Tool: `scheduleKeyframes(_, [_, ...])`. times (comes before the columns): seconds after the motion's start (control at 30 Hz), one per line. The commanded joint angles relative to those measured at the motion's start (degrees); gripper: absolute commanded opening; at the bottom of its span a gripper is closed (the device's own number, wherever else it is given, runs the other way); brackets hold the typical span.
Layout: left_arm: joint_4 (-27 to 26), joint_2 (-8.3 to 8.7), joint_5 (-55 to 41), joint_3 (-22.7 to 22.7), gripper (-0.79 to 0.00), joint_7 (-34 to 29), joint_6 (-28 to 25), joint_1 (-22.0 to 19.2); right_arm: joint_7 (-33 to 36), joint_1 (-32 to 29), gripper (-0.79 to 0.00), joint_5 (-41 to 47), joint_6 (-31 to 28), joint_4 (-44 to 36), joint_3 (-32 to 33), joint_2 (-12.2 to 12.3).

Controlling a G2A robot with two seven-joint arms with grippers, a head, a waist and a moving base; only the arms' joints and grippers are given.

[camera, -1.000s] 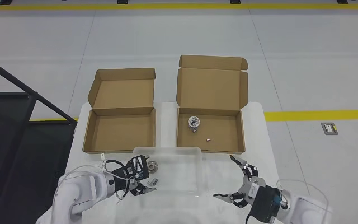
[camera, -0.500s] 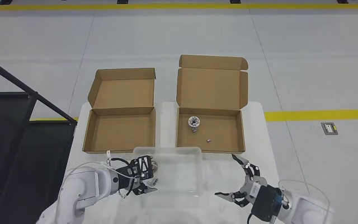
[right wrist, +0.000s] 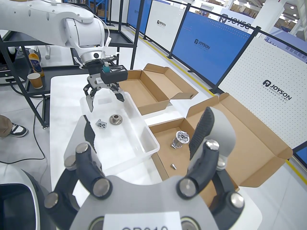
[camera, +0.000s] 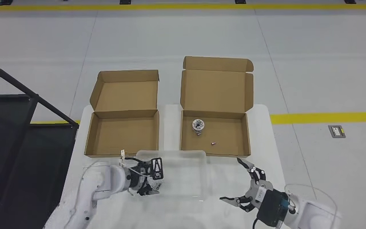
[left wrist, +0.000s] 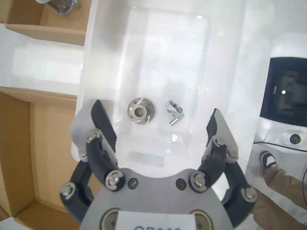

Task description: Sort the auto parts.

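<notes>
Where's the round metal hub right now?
Left wrist view: the round hub lies in the clear tray, at its left end, beside the small bracket, below the open left gripper.

We see logo wording on blue panels (right wrist: 202, 44) and white pegboard (right wrist: 277, 89). Stickers (left wrist: 156, 221) on left gripper (left wrist: 155, 108) and right gripper (right wrist: 147, 118) bases: characters cut off at edge, unreadable to us.
</notes>
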Motion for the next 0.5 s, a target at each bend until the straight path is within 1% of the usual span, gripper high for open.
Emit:
scheduleKeyframes(0.0, [1.1,0.60,-1.9,3.9,0.000,-1.7,0.0,-2.8,0.0,0.0,0.000,0.0,0.0,0.0,0.0,0.0])
scheduleKeyframes(0.13, [3.4,1.96,-5.8,9.1,0.000,-5.5,0.0,-7.2,0.0,0.0,0.000,0.0,0.0,0.0,0.0,0.0])
scheduleKeyframes(0.23, [5.9,2.62,-8.0,12.3,-0.046,-7.9,0.0,-10.4,0.0,0.0,0.000,0.0,0.0,0.0,0.0,0.0])
scheduleKeyframes(0.33, [8.8,2.91,-7.8,14.9,-0.080,-8.1,0.0,-13.0,0.0,0.0,0.000,0.0,0.0,0.0,0.0,0.0])
scheduleKeyframes(0.43, [11.5,2.81,-7.3,16.5,-0.148,-7.7,0.0,-15.0,0.0,0.0,0.000,0.0,0.0,0.0,0.0,0.0])
scheduleKeyframes(0.47, [12.2,2.70,-6.8,17.1,-0.129,-7.5,0.0,-15.3,0.0,0.0,0.000,0.0,0.0,0.0,0.0,0.0])
